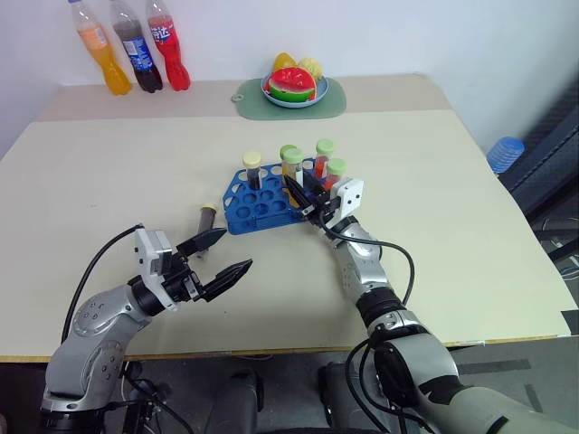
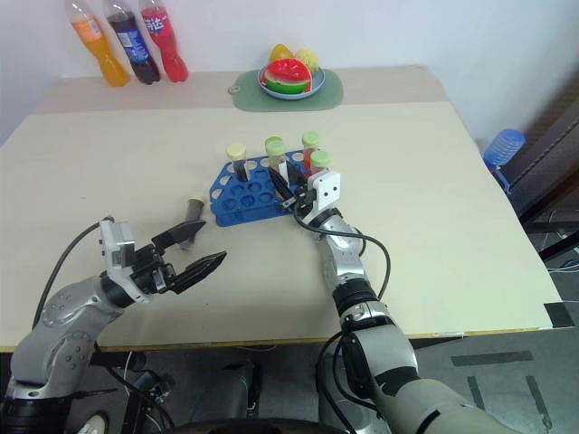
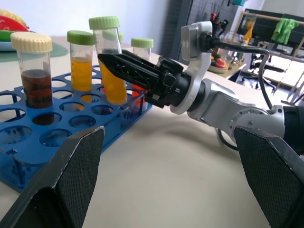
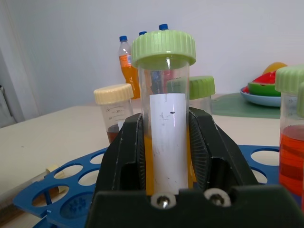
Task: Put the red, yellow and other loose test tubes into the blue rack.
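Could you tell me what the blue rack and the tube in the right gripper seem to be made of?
The blue rack looks like moulded glossy plastic: uniform bright colour, thin walls, shine around the round holes. The tube between the right gripper fingers seems to be clear plastic, possibly glass: the yellow-orange liquid shows through. Its ribbed green cap looks like matte plastic, and a white paper-like label sits on its wall.

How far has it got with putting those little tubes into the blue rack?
Mostly done. Several capped tubes already stand in the blue rack. The right gripper holds a yellow tube, its lower end down in a rack hole. One brown tube lies loose on the table left of the rack, near the open left gripper; that one remains.
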Motion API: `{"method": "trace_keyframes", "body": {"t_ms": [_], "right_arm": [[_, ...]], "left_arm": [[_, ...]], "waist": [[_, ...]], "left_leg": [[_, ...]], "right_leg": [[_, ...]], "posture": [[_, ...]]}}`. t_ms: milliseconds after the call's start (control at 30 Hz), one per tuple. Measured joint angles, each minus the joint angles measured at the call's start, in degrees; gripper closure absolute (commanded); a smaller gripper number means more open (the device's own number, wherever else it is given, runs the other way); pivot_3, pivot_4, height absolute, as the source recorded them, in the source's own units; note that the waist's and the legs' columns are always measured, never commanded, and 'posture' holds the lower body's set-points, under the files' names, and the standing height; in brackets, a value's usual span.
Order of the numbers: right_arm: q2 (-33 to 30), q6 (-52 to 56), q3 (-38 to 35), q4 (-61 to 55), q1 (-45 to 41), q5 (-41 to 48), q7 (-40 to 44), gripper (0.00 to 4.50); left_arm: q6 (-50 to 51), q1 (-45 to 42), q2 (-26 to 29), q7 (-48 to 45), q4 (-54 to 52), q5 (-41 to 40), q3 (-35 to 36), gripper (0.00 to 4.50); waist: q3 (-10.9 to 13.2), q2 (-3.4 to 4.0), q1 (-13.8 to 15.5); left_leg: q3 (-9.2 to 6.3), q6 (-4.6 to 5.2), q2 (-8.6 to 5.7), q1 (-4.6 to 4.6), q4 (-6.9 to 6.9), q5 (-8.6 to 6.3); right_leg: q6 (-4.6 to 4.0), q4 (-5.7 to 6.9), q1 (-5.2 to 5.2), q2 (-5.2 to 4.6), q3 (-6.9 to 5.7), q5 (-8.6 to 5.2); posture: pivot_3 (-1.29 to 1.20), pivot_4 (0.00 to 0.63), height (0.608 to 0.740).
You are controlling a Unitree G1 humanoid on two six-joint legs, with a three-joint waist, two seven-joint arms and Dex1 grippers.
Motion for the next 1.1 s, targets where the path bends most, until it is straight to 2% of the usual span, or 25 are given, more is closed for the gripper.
{"method": "trace_keyframes", "body": {"t_ms": [133, 333, 467, 633, 833, 967, 1100], "right_arm": [[-1.5, -0.9, 1.4, -1.4, 2.9, -1.7, 1.4, 0.32], [-6.4, 2.5, 5.6, -14.7, 8.8, -4.4, 4.4, 0.32], [-13.9, 11.9, 7.6, -30.6, 16.3, -2.7, 9.4, 0.32], [-26.8, 24.7, 7.7, -49.6, 24.3, 3.8, 17.7, 0.32], [-38.8, 30.5, 4.3, -60.0, 27.8, 9.8, 26.3, 0.32], [-39.7, 31.7, 3.5, -60.7, 26.7, 10.4, 27.2, 0.32], [-38.8, 31.6, 3.6, -60.7, 26.6, 10.0, 26.5, 0.32]], "left_arm": [[0.0, -0.3, -1.1, 0.8, 0.4, -0.5, 0.2, 0.0], [0.5, -2.4, -3.5, 5.8, 1.3, -3.0, 3.5, 0.0], [7.1, -6.8, -4.9, 21.6, 0.6, -3.5, 7.2, 0.0], [24.7, -12.8, -4.5, 43.7, -3.2, -2.9, 9.1, 0.0], [56.5, -28.6, -8.6, 64.2, 0.1, -10.2, 15.4, 0.0], [70.9, -38.9, -13.7, 69.4, 4.6, -9.8, 19.2, 0.0], [75.2, -44.6, -14.3, 74.1, 12.2, -9.5, 19.7, 0.0]], "waist": [[0.0, 0.01, 0.0], [0.0, 0.0, 0.2], [0.0, -0.02, 1.3], [0.0, -0.07, 1.7], [0.0, -0.21, 1.5], [0.1, -0.28, 1.5], [0.1, -0.28, 1.5]], "left_leg": [[0.0, 0.0, 0.0, -0.02, -0.03, 0.0], [-0.05, 0.0, -0.02, -0.03, -0.01, 0.0], [-0.09, 0.01, -0.04, -0.05, 0.04, -0.01], [-0.14, 0.01, -0.07, -0.08, 0.08, -0.01], [-0.18, 0.01, -0.08, -0.08, 0.14, -0.01], [-0.14, 0.0, -0.09, -0.08, 0.14, 0.0], [-0.16, -0.03, -0.08, -0.09, 0.11, 0.02]], "right_leg": [[0.0, 0.0, -0.05, -0.01, 0.01, 0.0], [0.0, -0.01, -0.02, -0.03, 0.01, 0.0], [0.01, -0.03, 0.0, -0.05, 0.0, 0.0], [0.04, -0.06, 0.05, -0.05, -0.02, -0.02], [0.06, -0.05, 0.12, -0.01, -0.11, -0.02], [0.06, -0.05, 0.09, 0.01, -0.12, -0.02], [0.06, -0.06, 0.04, -0.02, -0.11, -0.02]], "posture": [[0.0, 0.15, 0.74], [0.0, 0.15, 0.74], [0.0, 0.15, 0.74], [0.0, 0.15, 0.74], [0.0, 0.15, 0.74], [0.0, 0.15, 0.74], [0.0, 0.15, 0.74]]}}
